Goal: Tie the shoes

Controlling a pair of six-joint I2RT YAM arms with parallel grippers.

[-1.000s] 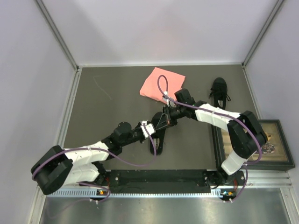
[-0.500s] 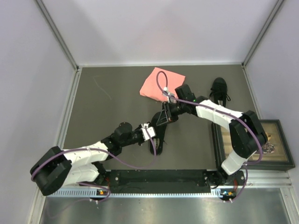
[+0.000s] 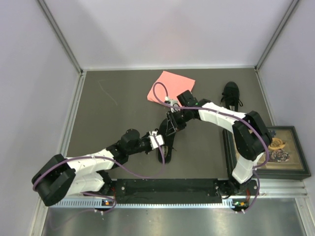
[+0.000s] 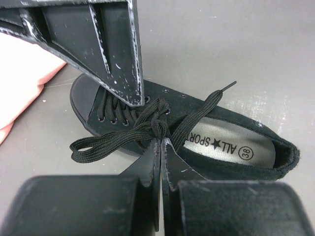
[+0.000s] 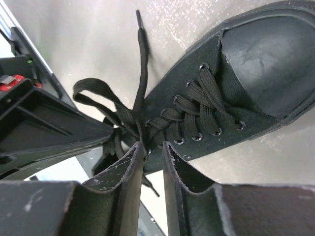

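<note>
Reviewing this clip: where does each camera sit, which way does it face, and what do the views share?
Top external: above and behind the bases, looking down on the table; both arms show, left pincer and right pincer meeting over the near shoe.
Left wrist: on the left arm, facing along its shut fingers at the laces and pale insole.
Right wrist: on the right arm, facing toe cap and laces past its slightly parted fingers.
Shared: both wrist views show the same knot and the other arm's pincer.

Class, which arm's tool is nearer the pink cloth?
Right. The right tool hangs over the shoe, just short of the pink cloth. The left tool meets it from the base side, farther from the cloth.
</note>
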